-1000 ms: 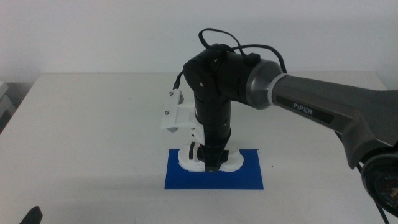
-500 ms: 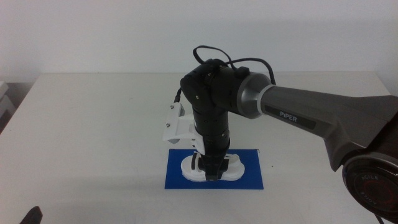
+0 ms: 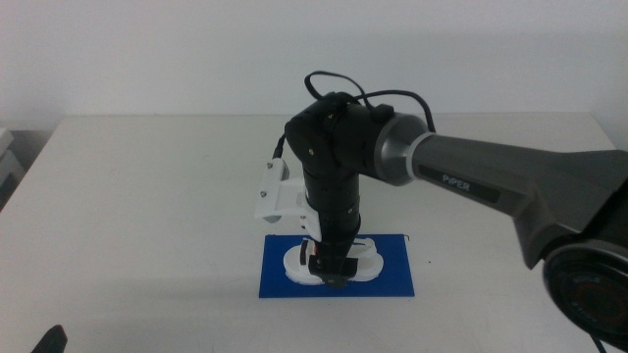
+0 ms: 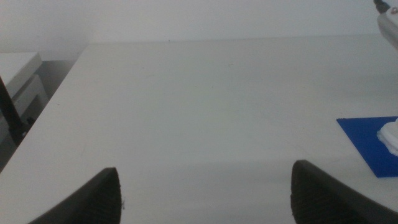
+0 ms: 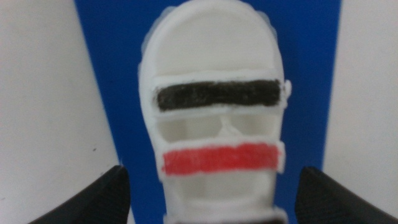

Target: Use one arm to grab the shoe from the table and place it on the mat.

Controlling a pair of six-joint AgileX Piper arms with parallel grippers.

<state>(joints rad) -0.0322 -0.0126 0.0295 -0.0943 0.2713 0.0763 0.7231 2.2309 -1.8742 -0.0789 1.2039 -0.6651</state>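
Shoe [image 5: 214, 134] lies on mat [image 5: 115, 81] between right claw [image 5: 211, 199] (spread wide).

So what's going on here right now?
The right arm reaches in over the mat, its gripper straight above the shoe. The shoe lies flat on the mat, and the fingers stand spread on either side of it, apparently not gripping. The left gripper waits open over bare table.

White-grey table [image 3: 147, 206], dark-blue mat [image 3: 392, 279] flat on it near the front edge
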